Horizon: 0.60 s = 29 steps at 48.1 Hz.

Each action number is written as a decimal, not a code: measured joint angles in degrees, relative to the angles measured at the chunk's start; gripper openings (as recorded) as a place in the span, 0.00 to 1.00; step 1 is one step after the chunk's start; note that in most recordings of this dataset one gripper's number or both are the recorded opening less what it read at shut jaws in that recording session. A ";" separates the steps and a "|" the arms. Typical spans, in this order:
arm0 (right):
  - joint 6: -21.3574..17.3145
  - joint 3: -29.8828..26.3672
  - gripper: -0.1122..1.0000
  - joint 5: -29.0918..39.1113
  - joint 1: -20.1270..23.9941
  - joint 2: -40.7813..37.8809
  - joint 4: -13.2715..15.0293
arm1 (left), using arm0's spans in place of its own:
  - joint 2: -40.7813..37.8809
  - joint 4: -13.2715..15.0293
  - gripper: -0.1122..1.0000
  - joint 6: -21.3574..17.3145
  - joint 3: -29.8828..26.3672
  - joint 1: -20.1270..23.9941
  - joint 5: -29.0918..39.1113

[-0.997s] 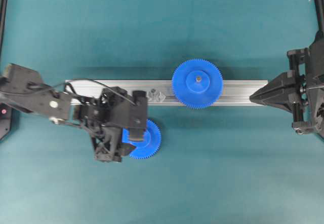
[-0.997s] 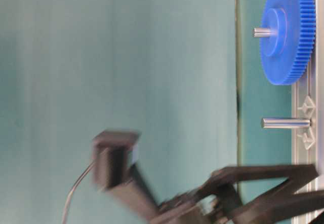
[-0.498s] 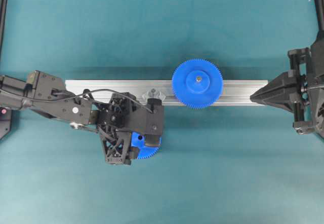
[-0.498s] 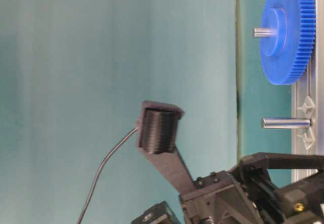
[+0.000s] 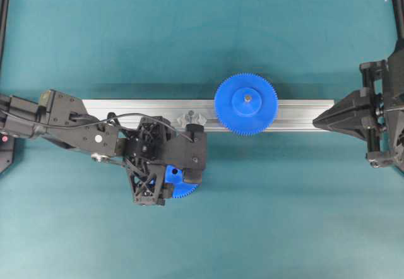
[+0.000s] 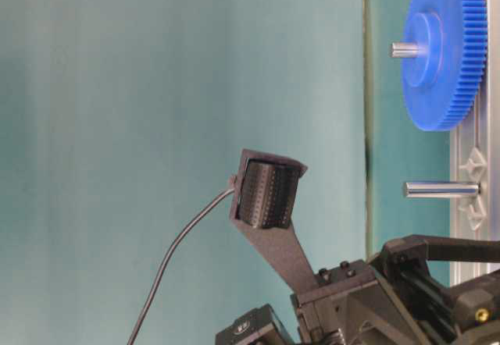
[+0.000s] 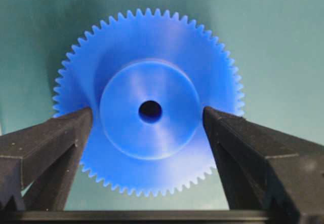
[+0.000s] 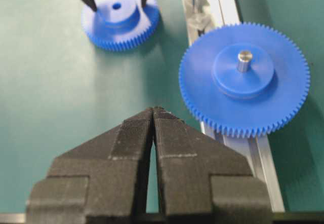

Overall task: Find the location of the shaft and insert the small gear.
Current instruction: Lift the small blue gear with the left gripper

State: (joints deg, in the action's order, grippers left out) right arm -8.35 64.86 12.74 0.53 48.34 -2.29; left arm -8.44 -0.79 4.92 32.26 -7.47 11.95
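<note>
1. Straddling the hub of the small gear [image 7: 149,105], the left gripper [image 7: 147,120] has its jaws spread wide, one finger on each side of the raised hub, with no squeeze on it yet.
2. That gear lies flat on the green table [image 5: 126,39], hole facing up, just in front of the rail [image 5: 297,113] in the overhead view and mostly hidden under the left gripper there.
3. The shaft [image 6: 441,190] stands on the rail, its long axis pointing straight up from the table, between the left gripper and the large gear [image 5: 245,104].
4. The relation that matters: the shaft lies just beyond the small gear, across the near edge of the rail, very close to the left gripper. My judgement is that the gear must be lifted clear, carried that short way, and lowered with its hole in line with the upright pin.
5. The left arm is much the nearer; the right gripper [image 8: 153,113] sits well apart at the far end of the rail, jaws pressed together on nothing.
6. Count: two blue gears, one large and one small; one free shaft, plus the pin through the large gear; one rail; two grippers.
</note>
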 measured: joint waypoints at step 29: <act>-0.09 0.70 0.17 -0.18 0.00 0.88 0.09 | -0.44 -0.09 0.94 3.16 -0.26 0.00 0.00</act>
State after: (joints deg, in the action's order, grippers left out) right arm -8.44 65.57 12.57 0.53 49.22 -2.20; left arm -8.88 -0.88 8.09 31.99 -7.47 11.95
